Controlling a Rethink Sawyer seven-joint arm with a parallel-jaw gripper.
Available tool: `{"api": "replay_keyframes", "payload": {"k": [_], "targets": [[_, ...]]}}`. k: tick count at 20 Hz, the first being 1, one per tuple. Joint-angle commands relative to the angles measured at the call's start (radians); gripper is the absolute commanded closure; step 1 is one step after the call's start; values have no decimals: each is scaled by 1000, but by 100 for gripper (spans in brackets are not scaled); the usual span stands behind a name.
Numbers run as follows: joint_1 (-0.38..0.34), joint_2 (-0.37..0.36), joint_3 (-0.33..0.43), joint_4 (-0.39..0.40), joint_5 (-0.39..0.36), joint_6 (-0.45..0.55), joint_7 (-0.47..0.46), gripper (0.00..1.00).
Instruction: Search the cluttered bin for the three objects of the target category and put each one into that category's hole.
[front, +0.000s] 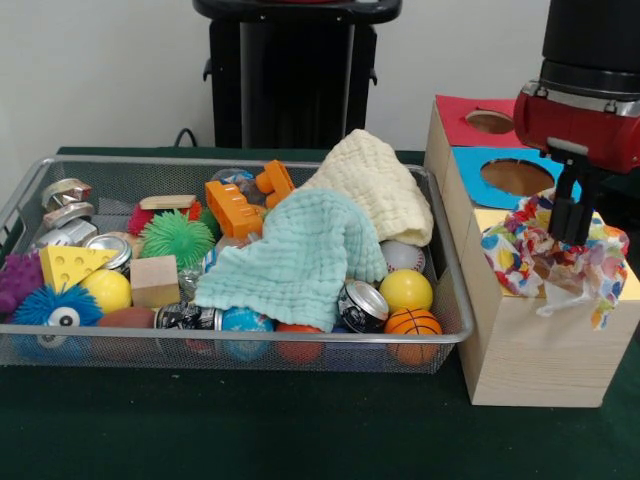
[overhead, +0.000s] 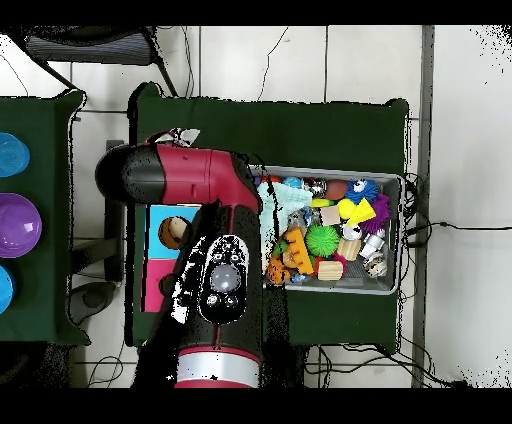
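1. Gripper (front: 573, 222), black under a red wrist, hangs over the wooden box (front: 540, 355) at the table's right side in the front view, its fingers pinched onto a crumpled spotted wrapper (front: 545, 255).
2. That wrapper, white with red, blue, yellow and orange spots, drapes across the yellow-topped nearest section of the box, probably covering the yellow-surrounded hole, which is hidden.
3. Behind it on the box are a blue-surrounded hole (front: 517, 177) and a red-surrounded hole (front: 489, 121).
4. Just left of the box, the wire mesh bin (front: 230, 340) fills the middle of the tabletop.
5. Inside the bin, a mint waffle cloth (front: 300, 258) overlaps a cream waffle cloth (front: 375, 180) among balls, cans and toys.
6. From overhead, the red arm (overhead: 190, 178) covers most of the box.
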Motion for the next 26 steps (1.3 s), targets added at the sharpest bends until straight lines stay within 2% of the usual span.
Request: {"api": "replay_keyframes", "payload": {"k": [1,8,20,26], "targets": [[20,64,58,110,30,27,135,100],[44,102,-2,74,10,49,150,100],[78,60,-97,62,-12,132,138,100],[77,87,-110,56,-3,108,134,100]]}}
